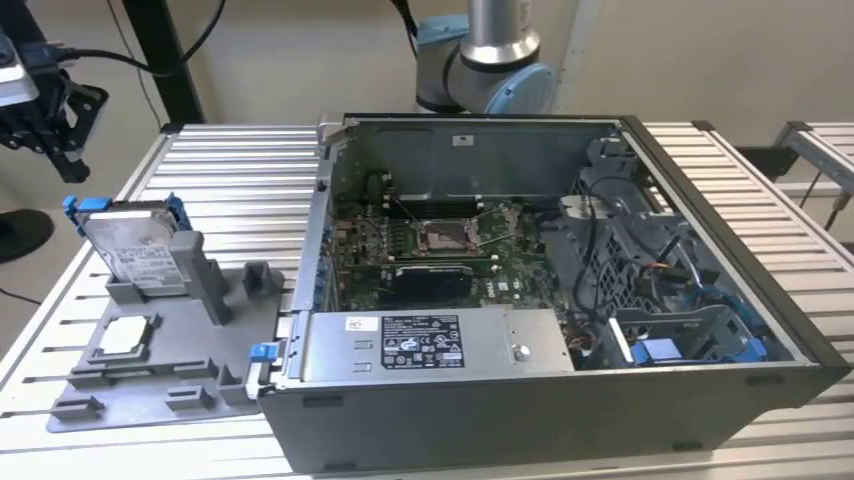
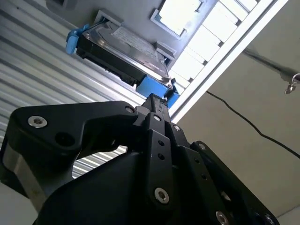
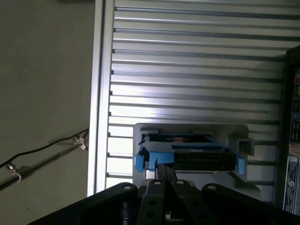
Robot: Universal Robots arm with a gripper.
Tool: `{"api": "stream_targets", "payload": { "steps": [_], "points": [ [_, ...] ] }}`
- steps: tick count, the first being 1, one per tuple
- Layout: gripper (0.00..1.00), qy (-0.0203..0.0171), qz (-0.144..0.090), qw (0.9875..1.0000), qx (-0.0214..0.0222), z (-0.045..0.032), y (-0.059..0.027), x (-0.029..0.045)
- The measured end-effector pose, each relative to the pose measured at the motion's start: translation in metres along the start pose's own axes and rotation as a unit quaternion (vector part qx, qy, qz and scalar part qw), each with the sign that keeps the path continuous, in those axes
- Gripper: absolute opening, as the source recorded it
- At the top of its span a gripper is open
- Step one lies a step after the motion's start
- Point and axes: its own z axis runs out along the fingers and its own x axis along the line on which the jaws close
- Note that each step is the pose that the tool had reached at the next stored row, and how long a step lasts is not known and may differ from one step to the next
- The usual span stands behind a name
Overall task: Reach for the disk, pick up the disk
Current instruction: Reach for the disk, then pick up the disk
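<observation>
Checker: Slatted metal table [image 1: 227, 170], pale wall behind. Claw first, go.

Tagger: Claw [image 1: 70, 165] hangs over the table's far corner at the exterior view's left. Its fingers are pressed together with nothing between them. In both wrist views the black fingers meet in one narrow tip.

Checker: Touching anything?

Tagger: No. The disk [image 1: 134, 245] is the nearest thing, below the claw and a bit toward the exterior view's right, with a clear gap between them. In the second wrist view the claw tip points at the disk's blue bracket [image 2: 152, 86] but stays apart from it.

Checker: Disk position?

Tagger: It stands on edge in a slot of the grey stand [image 1: 160, 385], white label facing the exterior camera, blue bracket running along its edges. Not lifted — it sits in the stand. In the first wrist view the disk [image 3: 187, 150] is seen edge-on just past the fingertips.

Checker: Rest of the stand?

Tagger: A small square processor chip [image 1: 123, 335] lies flat in a recess, nearer the exterior camera than the disk and apart from it.

Checker: Further out?

Tagger: The open computer case [image 1: 561, 415] sits just beside the stand at the exterior view's right, its motherboard [image 1: 441, 240] exposed. The arm's base [image 1: 487, 60] rises behind the case. A dark cable [image 3: 42, 152] lies on the floor off the table edge.
</observation>
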Motion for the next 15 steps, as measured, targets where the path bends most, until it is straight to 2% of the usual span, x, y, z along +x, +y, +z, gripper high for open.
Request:
{"api": "stream_targets", "payload": {
  "steps": [4,8,12,15],
  "points": [
    [0.00,0.0005,-0.012,0.9999,0.0000,0.0000,0.0000,0.0000],
    [0.00,0.0014,-0.037,0.9993,0.0000,0.0000,0.0000,0.0000],
    [0.00,0.0024,-0.064,0.9980,0.0001,0.0000,0.0000,0.0000],
    [0.00,0.0033,-0.084,0.9964,0.0001,0.0000,0.0000,0.0000]
  ]
}}
